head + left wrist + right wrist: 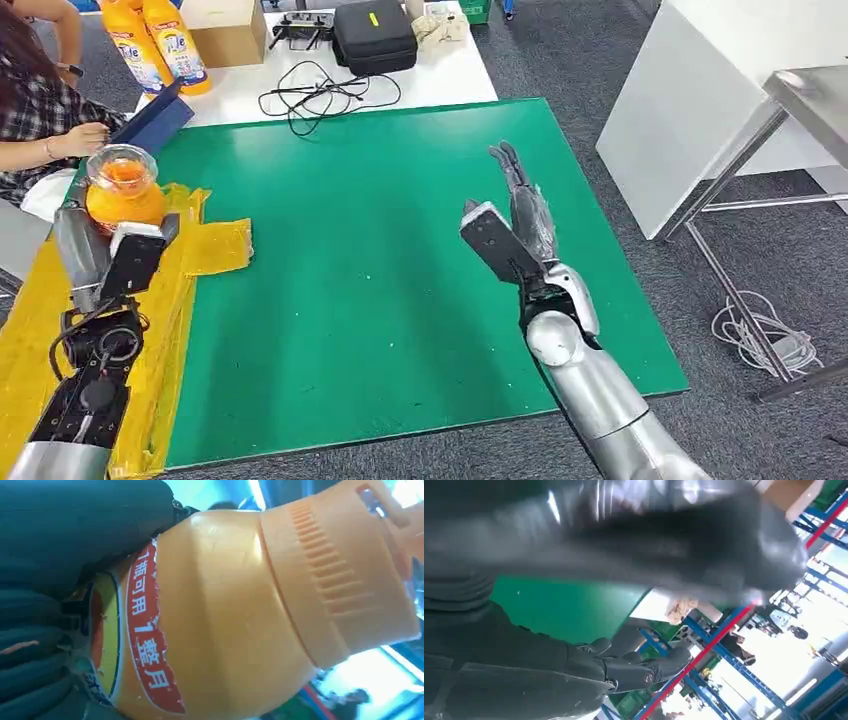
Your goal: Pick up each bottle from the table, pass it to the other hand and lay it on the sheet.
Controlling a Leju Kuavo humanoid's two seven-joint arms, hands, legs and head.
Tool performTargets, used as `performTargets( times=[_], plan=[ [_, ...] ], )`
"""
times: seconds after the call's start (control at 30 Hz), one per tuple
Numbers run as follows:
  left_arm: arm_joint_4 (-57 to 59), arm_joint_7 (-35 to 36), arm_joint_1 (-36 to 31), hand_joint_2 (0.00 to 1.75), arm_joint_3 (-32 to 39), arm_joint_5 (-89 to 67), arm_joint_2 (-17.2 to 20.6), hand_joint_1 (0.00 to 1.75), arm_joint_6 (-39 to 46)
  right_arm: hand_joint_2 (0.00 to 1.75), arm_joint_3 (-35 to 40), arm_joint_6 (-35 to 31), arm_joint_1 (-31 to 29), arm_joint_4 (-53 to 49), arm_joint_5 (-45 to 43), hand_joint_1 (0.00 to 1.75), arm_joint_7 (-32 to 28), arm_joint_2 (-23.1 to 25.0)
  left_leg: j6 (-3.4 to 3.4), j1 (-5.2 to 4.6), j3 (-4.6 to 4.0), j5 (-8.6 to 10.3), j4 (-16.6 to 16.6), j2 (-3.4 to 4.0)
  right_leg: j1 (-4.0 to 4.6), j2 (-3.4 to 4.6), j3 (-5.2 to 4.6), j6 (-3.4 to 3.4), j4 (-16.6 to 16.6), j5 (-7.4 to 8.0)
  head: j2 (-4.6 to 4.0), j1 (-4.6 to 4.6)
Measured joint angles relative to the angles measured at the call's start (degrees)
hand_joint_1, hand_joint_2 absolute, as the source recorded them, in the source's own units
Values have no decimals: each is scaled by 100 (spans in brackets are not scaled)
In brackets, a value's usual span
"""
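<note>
Left hand (105, 255) grips orange plastic bottle (122, 190) at 9 o'clock; prob. light, slick—take mid-body. Right hand (515, 225) fingers wide, empty.

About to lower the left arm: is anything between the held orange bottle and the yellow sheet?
Nothing visible. The left robot hand holds the orange bottle right above the yellow sheet, whose bare, crinkled surface lies beneath and beside it.
</note>
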Motion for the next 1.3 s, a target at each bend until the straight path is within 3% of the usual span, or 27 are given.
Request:
performTargets(
  times=[0.1,0.23,0.53,0.67,0.7,0.73,0.77,1.07,1.3],
  plan=[
    [827,881,-239,175,-228,-1875,243,175,608,0,-146,87,30,-118,-48,0,-2,-55,-4,0,0,4,0,-3,0,-1,4,-1,1,0,0,0],
    [1644,1546,-395,175,-560,-3431,444,175,697,0,-229,144,31,-153,-103,0,-17,-89,-5,-1,0,5,0,0,0,0,3,-1,2,1,0,2],
    [3003,1732,-716,175,-1097,-4419,522,175,548,0,-262,282,-3,-162,-206,0,-125,-114,-5,-3,-3,3,0,-7,-1,-2,4,0,1,1,0,2],
    [3602,1483,-805,175,-1353,-4674,487,175,-246,0,-253,380,-109,-96,-264,0,-221,-94,-5,-2,-3,4,0,-4,-1,0,1,-1,1,1,0,0],
    [3691,1461,-812,175,-1405,-4674,472,0,-296,0,-247,391,-139,-72,-275,0,-238,-89,-5,-1,-3,4,0,-5,-1,-2,2,-1,1,1,0,2],
    [3761,1411,-855,175,-1440,-4672,455,0,-364,0,-245,396,-173,-41,-286,0,-247,-92,-5,-1,-2,5,0,-14,-1,-5,7,-1,1,0,0,7],
    [3855,1363,-900,0,-1478,-4672,446,0,-436,0,-240,402,-201,-8,-302,0,-260,-87,-5,-1,-1,5,0,-25,-1,-12,12,-1,1,0,0,0],
    [4222,1116,-1116,0,-1545,-4429,402,0,-654,0,-221,398,-227,164,-359,0,-299,-96,-17,0,24,14,-5,-46,1,-34,38,-6,2,-3,0,2],
    [4266,1127,-1018,0,-1547,-4346,371,0,-44,0,-223,304,-206,265,-424,0,-328,-157,-10,0,18,21,-2,-42,-2,-33,29,-4,2,2,0,2]
  ],
)
